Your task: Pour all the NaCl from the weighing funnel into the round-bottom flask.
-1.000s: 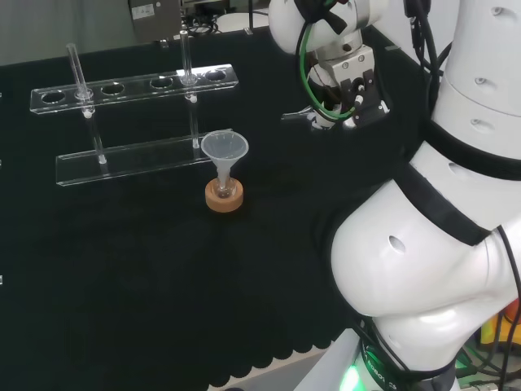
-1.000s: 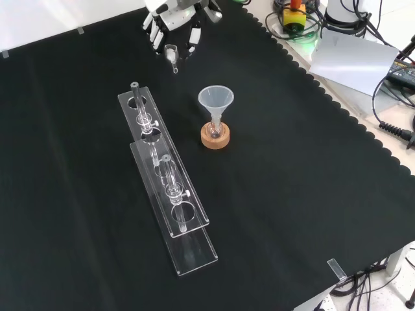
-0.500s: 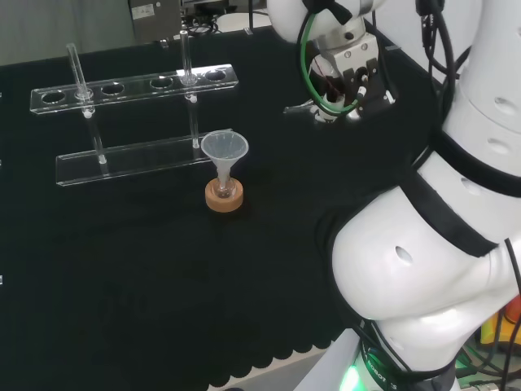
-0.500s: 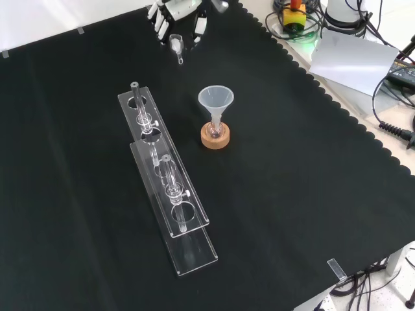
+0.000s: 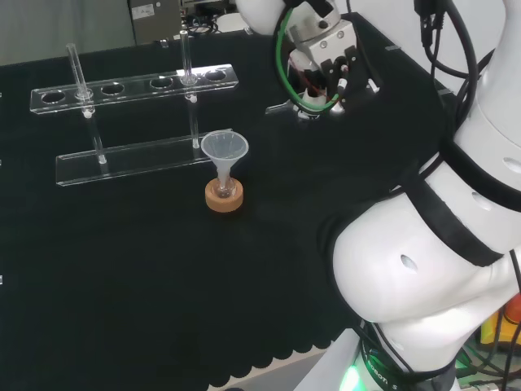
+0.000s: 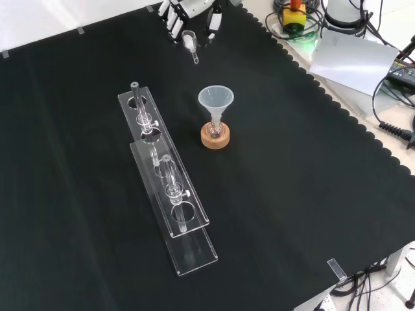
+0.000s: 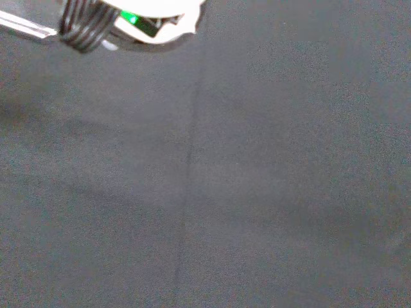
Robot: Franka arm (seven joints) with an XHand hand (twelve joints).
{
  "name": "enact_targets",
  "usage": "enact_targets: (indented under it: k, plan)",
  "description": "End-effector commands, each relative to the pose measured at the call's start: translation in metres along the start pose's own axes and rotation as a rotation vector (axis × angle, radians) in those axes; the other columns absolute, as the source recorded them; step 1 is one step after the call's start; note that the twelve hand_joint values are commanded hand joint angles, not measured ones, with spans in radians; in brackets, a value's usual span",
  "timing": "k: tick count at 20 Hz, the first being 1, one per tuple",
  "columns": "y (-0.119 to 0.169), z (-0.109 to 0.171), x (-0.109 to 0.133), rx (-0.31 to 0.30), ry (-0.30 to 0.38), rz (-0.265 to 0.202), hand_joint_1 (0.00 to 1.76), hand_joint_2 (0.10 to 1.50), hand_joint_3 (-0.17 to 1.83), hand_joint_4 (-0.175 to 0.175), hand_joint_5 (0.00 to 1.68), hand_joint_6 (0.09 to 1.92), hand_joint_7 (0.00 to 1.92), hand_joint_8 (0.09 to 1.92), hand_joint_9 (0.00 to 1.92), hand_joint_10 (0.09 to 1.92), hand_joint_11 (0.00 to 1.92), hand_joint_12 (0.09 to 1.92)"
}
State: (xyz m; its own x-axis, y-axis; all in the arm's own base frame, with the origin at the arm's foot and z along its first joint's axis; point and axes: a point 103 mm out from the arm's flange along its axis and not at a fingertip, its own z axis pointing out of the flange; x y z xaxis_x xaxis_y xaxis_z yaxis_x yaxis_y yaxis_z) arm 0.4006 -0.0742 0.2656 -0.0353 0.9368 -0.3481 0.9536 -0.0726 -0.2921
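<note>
A small round-bottom flask (image 6: 215,130) sits in a cork ring (image 6: 214,138) mid-cloth, with a clear plastic funnel (image 6: 216,99) standing in its neck. In the head view the flask (image 5: 224,191) and the funnel (image 5: 225,148) stand left of the arm. At the front view's top edge the hand (image 6: 175,14) has its fingers curled round a clear weighing funnel (image 6: 189,41) with white powder inside, its spout pointing about level towards the front camera. It hangs well beyond the flask, above the cloth. In the head view the weighing funnel's tip (image 5: 285,107) pokes out left of the wrist.
A long clear two-tier test-tube rack (image 6: 165,175) with two upright rods and empty holes stands left of the flask in the front view and behind it, rack (image 5: 134,85), in the head view. The cloth's scalloped edge (image 6: 337,107) runs down the front view's right side, with cables beyond.
The hand has carried the weighing funnel to the right along the front view's top edge; in the head view it moved left and upward. Flask, funnel and rack have not moved.
</note>
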Motion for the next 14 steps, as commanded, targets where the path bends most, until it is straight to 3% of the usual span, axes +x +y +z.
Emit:
enact_targets:
  k: [1,14]
  plan:
    - [-0.006,-0.009,0.022,0.017,-0.043,-0.018,1.07,0.73,0.68,0.175,1.10,0.98,0.84,0.67,1.07,0.42,0.64,1.21]
    - [-0.010,-0.019,0.055,0.038,-0.112,-0.062,1.07,0.72,0.69,0.175,1.11,0.97,0.84,0.67,1.07,0.42,0.64,1.21]
